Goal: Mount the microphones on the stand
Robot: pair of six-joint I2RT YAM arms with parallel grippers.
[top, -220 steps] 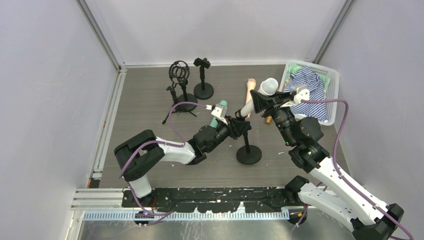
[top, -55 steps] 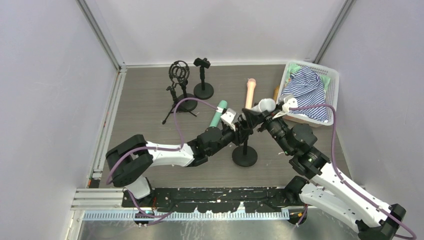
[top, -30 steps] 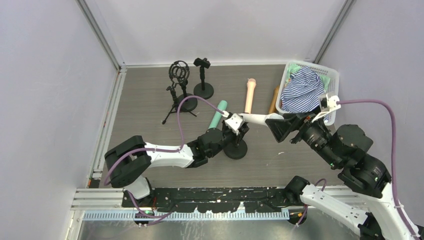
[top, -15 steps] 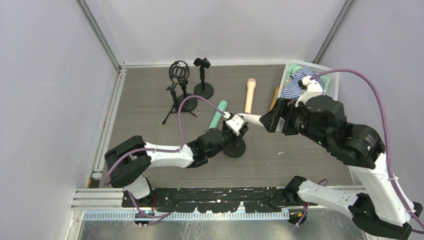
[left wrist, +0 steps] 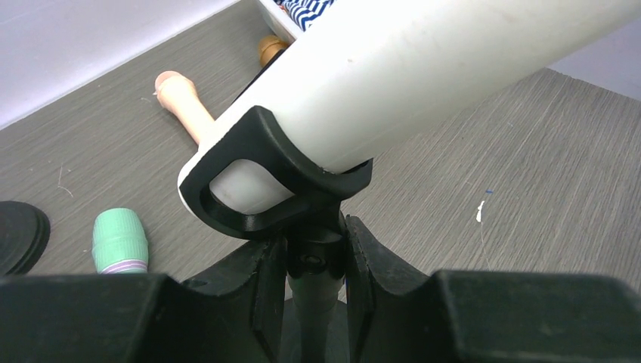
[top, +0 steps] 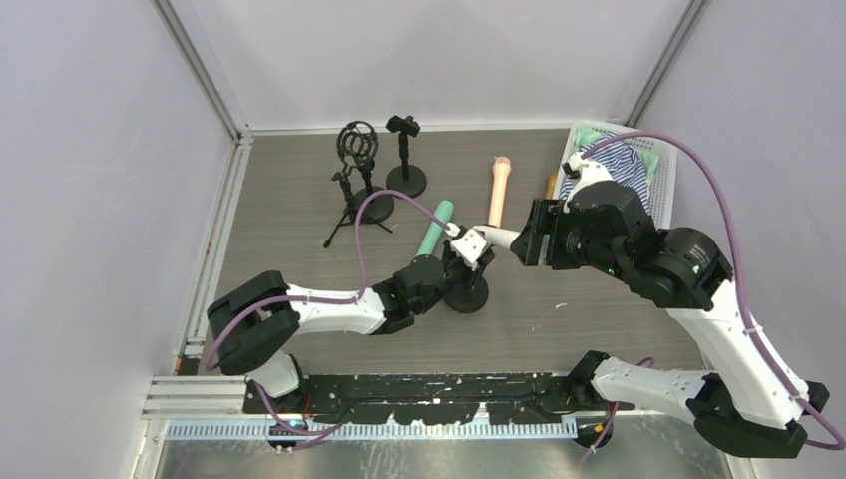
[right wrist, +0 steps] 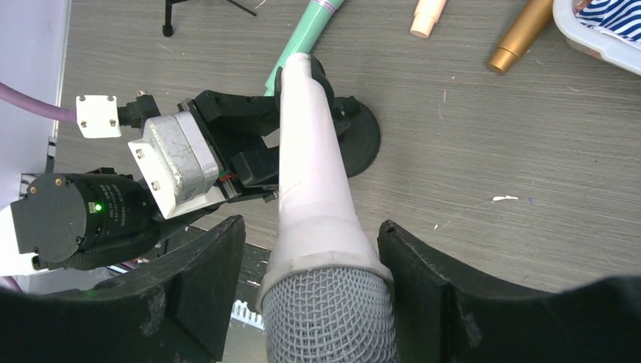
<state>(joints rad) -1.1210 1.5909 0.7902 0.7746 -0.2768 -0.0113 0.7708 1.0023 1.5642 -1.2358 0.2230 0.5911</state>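
Observation:
The white microphone [top: 497,238] lies tilted in the black clip [left wrist: 257,174] of the round-based stand [top: 467,291]. My left gripper [left wrist: 314,265] is shut on the stand's post just under the clip. My right gripper [right wrist: 311,234] straddles the microphone's mesh head [right wrist: 329,318]. Its jaws stand open, with a gap showing on the left side. On the table lie the mint green microphone [top: 435,228], the peach-pink microphone [top: 497,190] and the golden-brown microphone [right wrist: 521,38].
A tripod stand with a shock-mount ring [top: 357,150] and a small round-based stand [top: 404,150] are at the back left. A white basket [top: 658,170] holding striped cloth sits at the back right. The cell's walls close in on both sides.
My right arm has lowered and swung over, and its gripper has slid left along the white microphone with its jaws narrowing. The left gripper and the stand have stayed put.

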